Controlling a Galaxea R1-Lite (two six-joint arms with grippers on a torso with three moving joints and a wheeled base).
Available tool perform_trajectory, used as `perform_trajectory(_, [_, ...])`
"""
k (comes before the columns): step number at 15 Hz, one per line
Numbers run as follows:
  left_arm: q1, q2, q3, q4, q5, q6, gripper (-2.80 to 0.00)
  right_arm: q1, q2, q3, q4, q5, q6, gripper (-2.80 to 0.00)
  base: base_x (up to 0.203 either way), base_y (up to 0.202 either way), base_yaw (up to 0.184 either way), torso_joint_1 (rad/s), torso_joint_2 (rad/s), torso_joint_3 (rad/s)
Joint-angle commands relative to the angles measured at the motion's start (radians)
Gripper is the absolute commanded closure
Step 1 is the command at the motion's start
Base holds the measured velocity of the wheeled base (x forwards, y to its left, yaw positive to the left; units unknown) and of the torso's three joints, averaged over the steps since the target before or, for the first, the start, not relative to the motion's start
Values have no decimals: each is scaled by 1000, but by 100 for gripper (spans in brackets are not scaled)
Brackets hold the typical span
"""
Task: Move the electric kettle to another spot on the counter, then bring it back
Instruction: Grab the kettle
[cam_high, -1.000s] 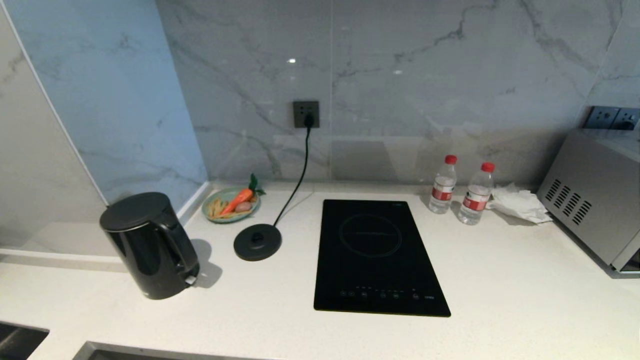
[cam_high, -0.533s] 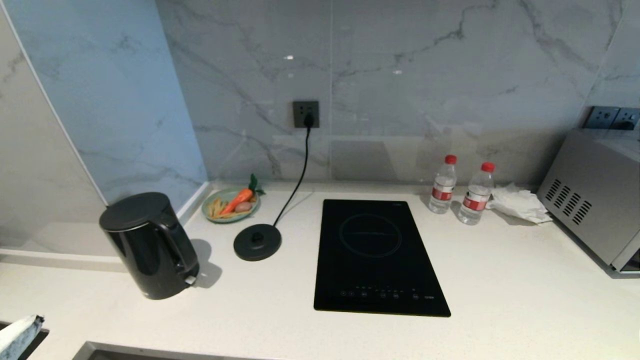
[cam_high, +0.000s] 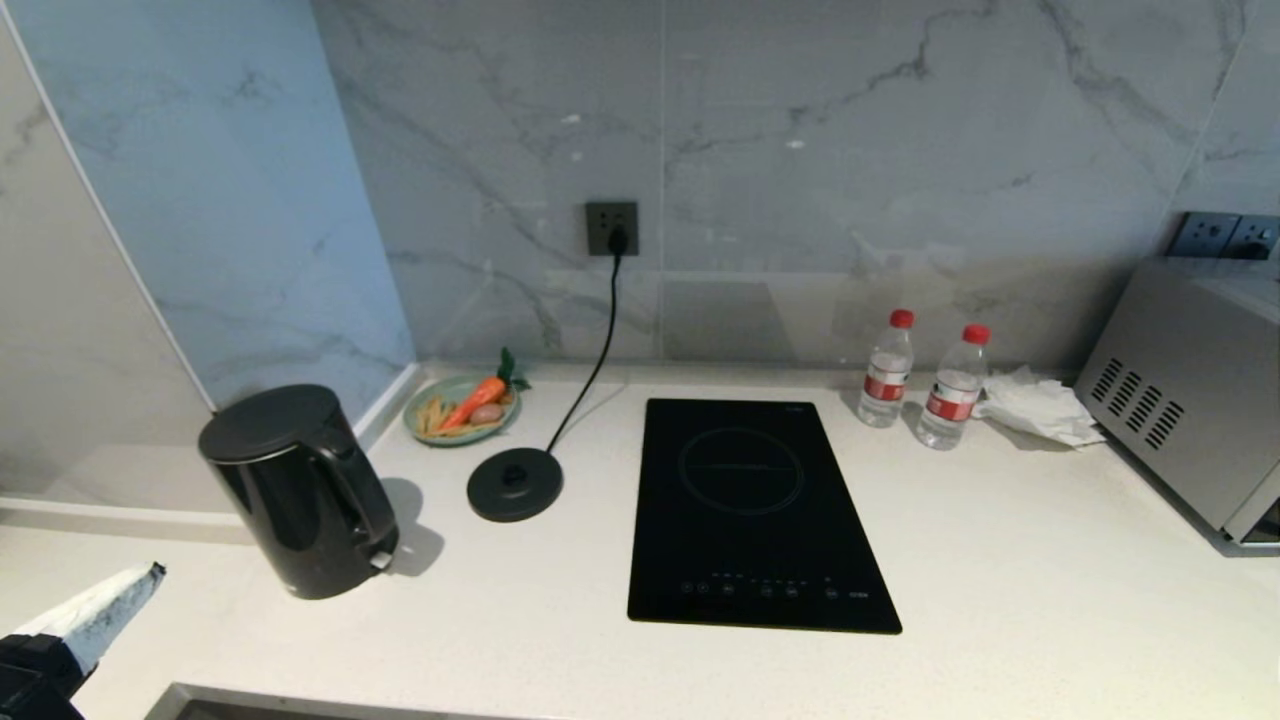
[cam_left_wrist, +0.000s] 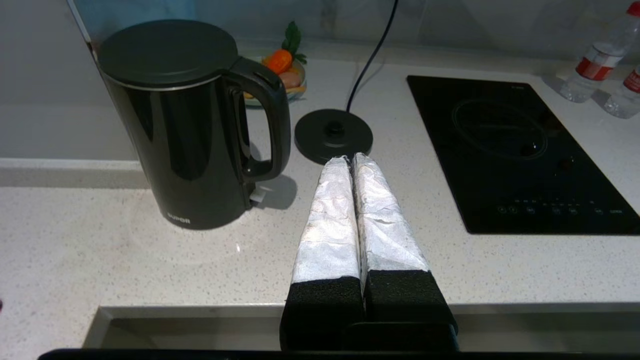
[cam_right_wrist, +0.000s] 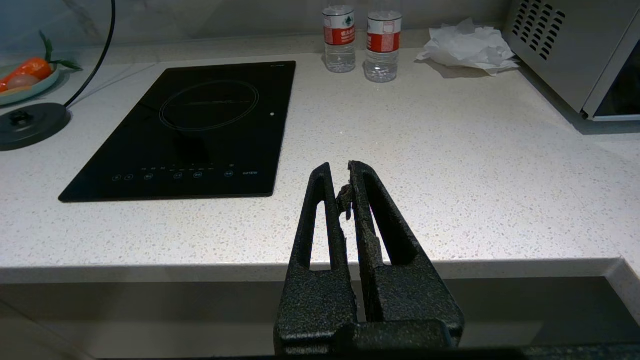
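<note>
White speckled stone forms the counter (cam_high: 1000, 600), backed by a grey-veined marble wall (cam_high: 800, 150). Electric kettle (cam_high: 298, 492): glossy black, upright, lid on, standing at the counter's left end near the side wall, off its base, handle turned toward the counter's middle. Base disc (cam_high: 515, 484): flat, round, black, just beside the kettle toward the middle, apart from it; its cord (cam_high: 598, 345) runs up to a wall socket (cam_high: 612, 228). Plate (cam_high: 425, 425): near the back left corner, behind the disc, holding a carrot and other food. Induction hob (cam_high: 755, 515): black glass, set into the middle of the counter. Two water bottles (cam_high: 885, 370) with red caps stand at the back edge beyond the hob, beside a crumpled white tissue (cam_high: 1040, 405); a grey microwave (cam_high: 1190, 395) fills the right end. Left hand (cam_high: 155, 572): foil-wrapped fingers pressed together, holding nothing, at the front left corner, short of the kettle with bare counter between them. Right hand (cam_right_wrist: 341, 167): black fingers pressed together, empty, hanging over the front edge in front of the hob's right side.
</note>
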Motion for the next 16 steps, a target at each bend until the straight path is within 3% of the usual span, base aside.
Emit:
perform_trajectory(1, [-1,58,5,-5,-1,-4,0,0,0,0,-1,0,0,0,0,0,0,0,0,0])
perform_trajectory(4, [0,126,5,-55,2,-4,0,0,0,0,0,0,0,0,0,0,0,0,0,0])
perform_trajectory(9, [-12,336,6,-269,76,-9,0,0,0,0,-1,0,0,0,0,0,0,0,0,0])
perform_trajectory(13, [-54,502,14,-442,134,-65,0,0,0,0,0,0,0,0,0,0,0,0,0,0])
perform_trajectory(16, [-104,576,55,-519,140,-86,0,0,0,0,0,0,0,0,0,0,0,0,0,0])
